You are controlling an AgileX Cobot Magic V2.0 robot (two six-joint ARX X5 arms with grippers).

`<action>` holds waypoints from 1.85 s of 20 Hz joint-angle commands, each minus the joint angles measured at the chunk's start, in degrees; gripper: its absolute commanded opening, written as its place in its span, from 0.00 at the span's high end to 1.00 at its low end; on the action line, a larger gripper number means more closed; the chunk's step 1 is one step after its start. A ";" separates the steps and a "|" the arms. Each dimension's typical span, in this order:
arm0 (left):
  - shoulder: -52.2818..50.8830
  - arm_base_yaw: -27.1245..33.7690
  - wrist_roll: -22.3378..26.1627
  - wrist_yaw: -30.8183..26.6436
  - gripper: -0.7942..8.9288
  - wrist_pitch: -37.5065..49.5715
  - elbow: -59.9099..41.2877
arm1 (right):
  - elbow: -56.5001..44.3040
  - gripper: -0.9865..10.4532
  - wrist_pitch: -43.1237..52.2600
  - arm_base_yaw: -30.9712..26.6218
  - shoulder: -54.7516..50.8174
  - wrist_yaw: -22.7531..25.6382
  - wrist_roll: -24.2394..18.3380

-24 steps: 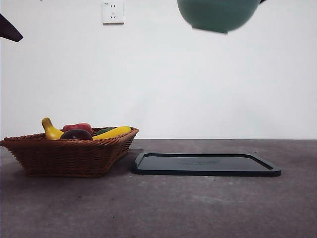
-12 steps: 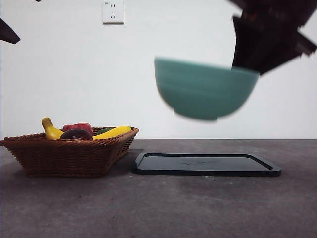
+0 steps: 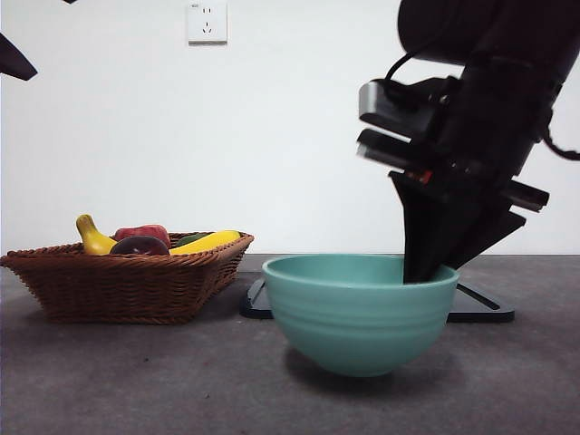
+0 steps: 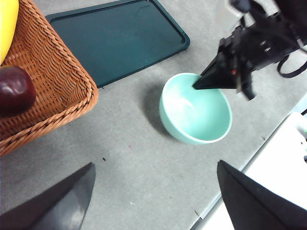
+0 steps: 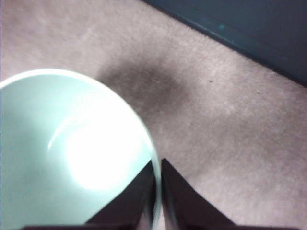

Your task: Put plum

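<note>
Bowl [image 3: 360, 313] has come down from mid-air in the last sec and now hangs just above the surface [image 3: 136, 381], centre-right of front view, w/ right claw [image 5: 158, 191] clamped on its rim. Left claw [image 4: 153, 191] waits above, jaws wide apart. Behind the bowl: dark tray [image 3: 480, 308]. Left of frame: basket [image 3: 127, 285] w/ the plum [image 3: 140, 246] in it, untouched. Receptacle looks nearly ready; prob. release next, then go for plum.

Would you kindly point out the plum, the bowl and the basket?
plum [image 4: 15, 90]: left wrist view, its glossy top.
bowl [image 3: 358, 322]: front view, its outer wall.
basket [image 3: 127, 285]: front view, its woven front side.
</note>
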 commanded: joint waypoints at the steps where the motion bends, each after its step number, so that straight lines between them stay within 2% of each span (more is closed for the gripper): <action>1: 0.35 -0.26 0.04 0.33 0.50 0.28 1.09 | 0.46 0.91 0.87 1.18 1.62 1.16 0.63; 5: 0.35 -0.26 0.04 0.35 0.50 0.31 1.09 | 0.46 0.91 0.66 2.43 2.29 3.02 0.61; 10: 0.35 -0.26 0.07 0.35 0.50 0.31 1.09 | 0.46 0.90 0.48 2.82 2.32 2.91 0.66; 14: 0.35 -0.26 0.04 0.35 0.50 0.28 1.09 | 0.46 0.71 0.42 2.80 2.32 2.95 1.07; 18: 0.35 -0.26 0.04 0.35 0.50 0.28 1.09 | 0.66 0.70 0.46 2.78 1.60 3.17 1.03; 21: 0.35 -0.26 0.04 0.35 0.50 0.28 1.09 | 1.09 0.70 -0.24 2.62 -2.54 6.05 0.20; 26: 0.35 -0.26 0.04 0.35 0.50 0.28 1.09 | 3.08 0.70 -5.01 2.32 -13.55 5.44 -1.60; 32: 0.35 -0.26 0.02 0.35 0.50 0.28 1.09 | 3.45 0.70 -11.37 2.36 -27.91 1.22 -1.53; 37: 0.35 -0.26 -0.13 0.33 0.50 0.24 1.09 | 3.45 0.70 -19.47 2.36 -35.36 -5.53 -0.81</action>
